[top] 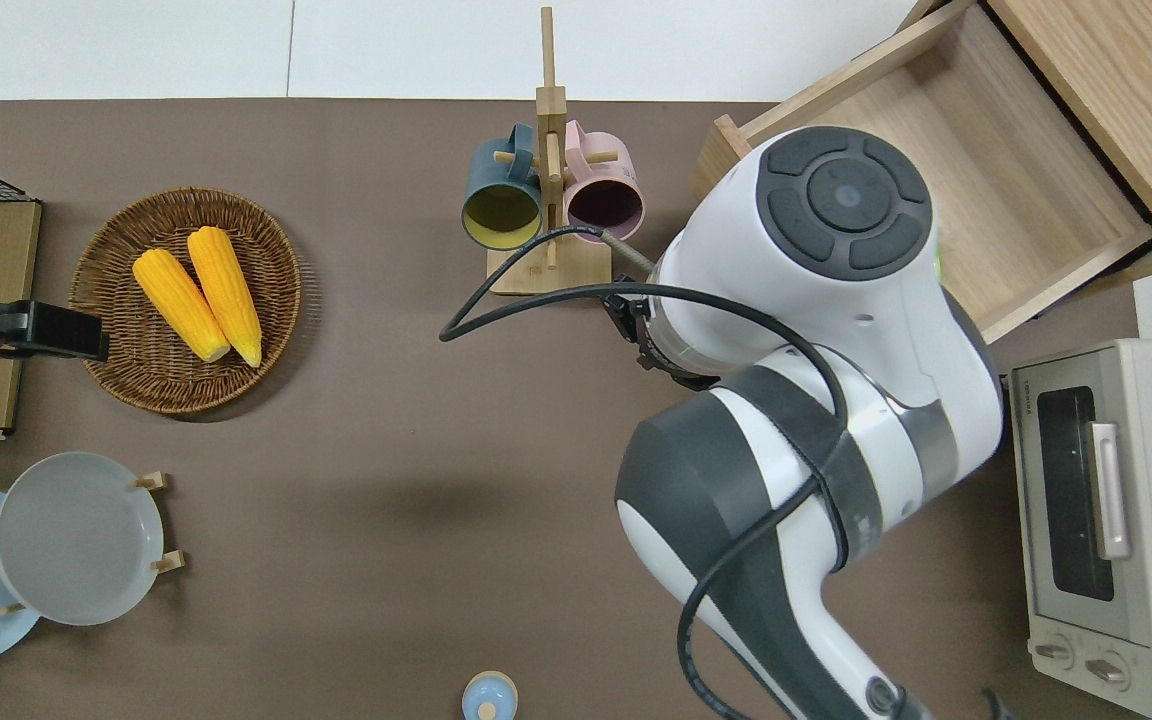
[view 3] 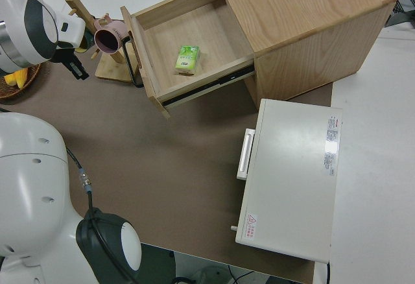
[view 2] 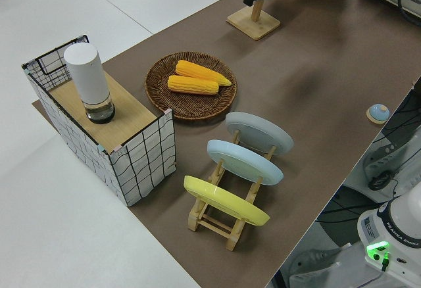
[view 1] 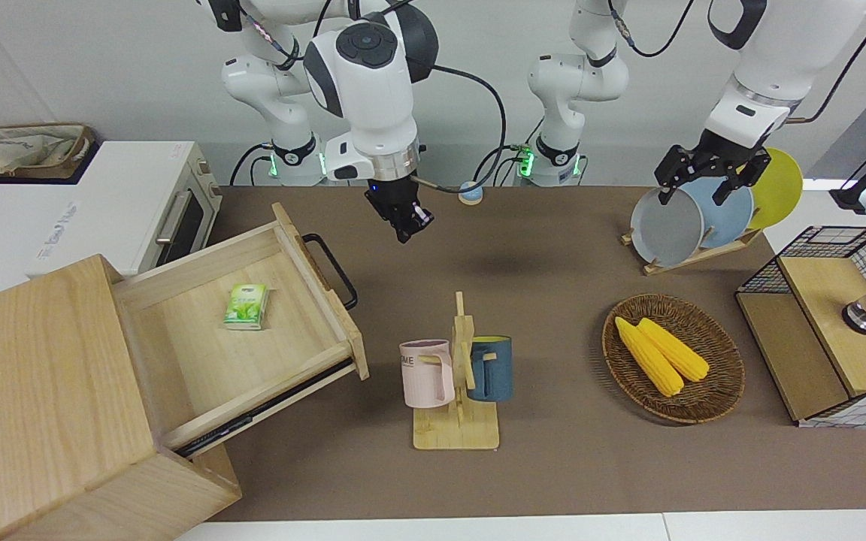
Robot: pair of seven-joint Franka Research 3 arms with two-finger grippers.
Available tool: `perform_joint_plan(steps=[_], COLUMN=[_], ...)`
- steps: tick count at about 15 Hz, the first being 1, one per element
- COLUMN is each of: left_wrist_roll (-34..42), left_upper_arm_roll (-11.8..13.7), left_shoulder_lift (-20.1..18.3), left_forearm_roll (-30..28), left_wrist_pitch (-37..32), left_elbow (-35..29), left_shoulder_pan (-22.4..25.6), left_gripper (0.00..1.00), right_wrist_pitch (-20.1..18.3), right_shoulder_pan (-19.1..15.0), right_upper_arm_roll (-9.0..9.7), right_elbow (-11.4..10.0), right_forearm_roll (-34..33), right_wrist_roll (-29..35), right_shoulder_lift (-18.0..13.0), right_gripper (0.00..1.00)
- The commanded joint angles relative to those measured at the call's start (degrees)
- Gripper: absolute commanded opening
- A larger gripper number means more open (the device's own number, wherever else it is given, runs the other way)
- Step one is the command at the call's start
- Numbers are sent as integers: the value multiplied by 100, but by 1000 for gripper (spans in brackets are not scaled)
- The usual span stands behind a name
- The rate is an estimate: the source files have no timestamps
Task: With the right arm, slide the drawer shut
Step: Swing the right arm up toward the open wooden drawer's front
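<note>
The drawer (view 1: pixel 200 361) stands pulled far out of the big pale-wood box (view 1: pixel 34 398) at the right arm's end of the table. Its black loop handle (view 1: pixel 332 270) faces the table's middle. A small green carton (view 1: pixel 246 306) lies in it. My right gripper (view 1: pixel 405 219) is shut and empty, up in the air over the bare brown mat between the drawer's front panel and the mug rack (view 1: pixel 457 376), apart from the handle. In the overhead view the right arm (top: pixel 816 330) hides part of the gripper and all of the handle. In the right side view the gripper (view 3: pixel 76 67) hangs beside the handle (view 3: pixel 133 60). The left arm is parked, its gripper (view 1: pixel 710 179) open.
A white oven (view 1: pixel 140 203) stands next to the box, nearer to the robots. The rack holds a pink mug (view 1: pixel 427 373) and a blue mug (view 1: pixel 490 368). A wicker basket (view 1: pixel 719 391) with corn, a plate rack (view 1: pixel 692 214), a wire-mesh box (view 1: pixel 824 323) and a small blue bell (view 1: pixel 470 193) are on the table.
</note>
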Motion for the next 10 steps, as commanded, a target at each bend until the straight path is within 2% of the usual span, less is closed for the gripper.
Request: perform_joint_plan(steps=[1,3,4,7,8,10], left_wrist_roll=[42,42,42,42,42,42], left_upper_arm_roll=[94,94,94,94,94,94], left_shoulder_lift=[69,69,69,69,69,69], left_forearm_roll=[78,87,78,78,78,87], left_wrist_pitch=[6,6,6,6,6,6], left_elbow=[112,112,112,112,112,112], left_shoulder_pan=[-99,-99,-99,-99,-99,-99], left_gripper=[995,998,998,998,998,998], right_wrist_pitch=[162,136,84,66,92,154], right_shoulder_pan=[116,160,160,46,46,54], right_upper_arm_roll=[-129,-244,-401,-507,-621,-718], right_elbow=[27,-61,-61,-61,-61,-44], right_forearm_roll=[-196,-205,-205,-222,-222,-231], right_wrist_roll=[774,881,872,820,793,758], right_shoulder_lift=[354,565,644,680,706,706], right_gripper=[0,0,0,0,0,0])
